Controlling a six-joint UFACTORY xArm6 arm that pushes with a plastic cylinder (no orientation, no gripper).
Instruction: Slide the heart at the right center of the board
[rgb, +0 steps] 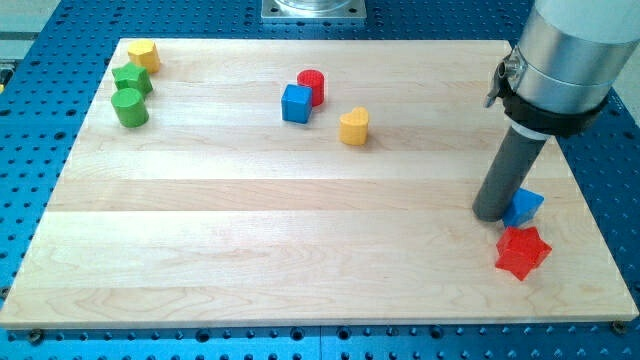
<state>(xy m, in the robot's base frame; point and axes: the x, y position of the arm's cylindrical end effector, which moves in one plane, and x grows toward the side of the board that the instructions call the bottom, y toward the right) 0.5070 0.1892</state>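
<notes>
A yellow heart (353, 126) lies a little above the board's middle, right of centre. My tip (492, 213) stands at the right side of the board, far to the lower right of the heart. It touches the left side of a blue block (525, 207), whose shape I cannot make out because the rod hides part of it. A red star (522, 252) lies just below the blue block.
A blue cube (296, 103) and a red cylinder (313, 86) touch left of the heart. At the top left sit a yellow block (144, 55), a green block (131, 78) and a green cylinder (129, 107). The wooden board (300, 260) has a blue perforated table around it.
</notes>
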